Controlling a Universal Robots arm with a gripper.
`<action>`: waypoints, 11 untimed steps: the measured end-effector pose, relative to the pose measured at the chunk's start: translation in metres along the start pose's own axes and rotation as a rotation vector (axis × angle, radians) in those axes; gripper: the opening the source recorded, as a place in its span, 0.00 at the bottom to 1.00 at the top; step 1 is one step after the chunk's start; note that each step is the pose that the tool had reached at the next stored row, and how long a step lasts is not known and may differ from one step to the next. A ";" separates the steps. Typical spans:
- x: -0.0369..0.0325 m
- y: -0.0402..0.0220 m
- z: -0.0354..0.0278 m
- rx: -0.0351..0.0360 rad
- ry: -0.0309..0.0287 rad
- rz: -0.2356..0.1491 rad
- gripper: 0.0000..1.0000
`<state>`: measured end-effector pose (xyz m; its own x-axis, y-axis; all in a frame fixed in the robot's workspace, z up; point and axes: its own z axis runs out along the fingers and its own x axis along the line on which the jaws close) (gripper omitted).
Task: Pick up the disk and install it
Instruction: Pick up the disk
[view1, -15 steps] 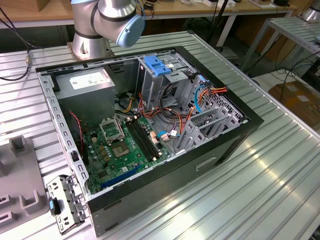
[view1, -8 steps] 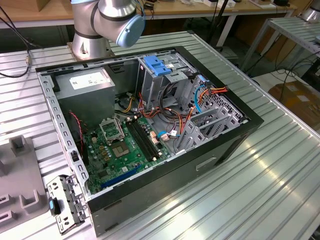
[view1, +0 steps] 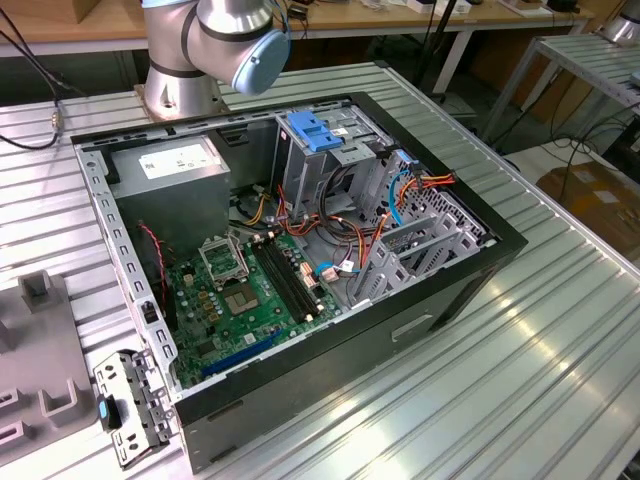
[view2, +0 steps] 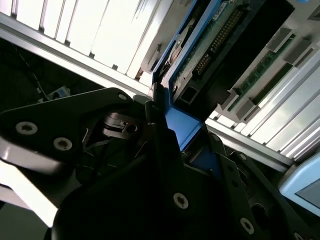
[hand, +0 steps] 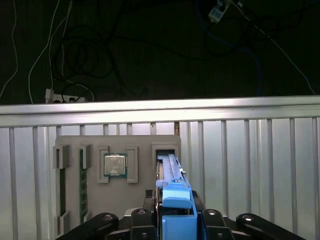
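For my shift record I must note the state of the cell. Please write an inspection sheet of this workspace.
Surface: ribbed metal table, carrying an open computer case.
Job's things: the disk stands on edge, its far end at a slot of the grey fixture tray.
Clutter: processor chip and memory sticks in that tray; loose metal bracket beside the case.
Grippers: the gripper is shut on the disk.
Cables: red, orange and blue wires inside the case; loose leads on the dark floor.
Surroundings: wooden benches behind the arm's base.
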<state>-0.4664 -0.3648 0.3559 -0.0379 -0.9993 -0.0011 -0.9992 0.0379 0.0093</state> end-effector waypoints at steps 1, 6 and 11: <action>0.0000 0.0000 -0.0006 0.0002 0.0003 0.000 0.37; 0.0000 0.0000 -0.0008 0.0001 0.0006 0.000 0.37; 0.0000 0.0000 -0.0014 0.0000 0.0009 0.000 0.37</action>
<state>-0.4664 -0.3648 0.3574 -0.0379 -0.9993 -0.0003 -0.9992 0.0379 0.0094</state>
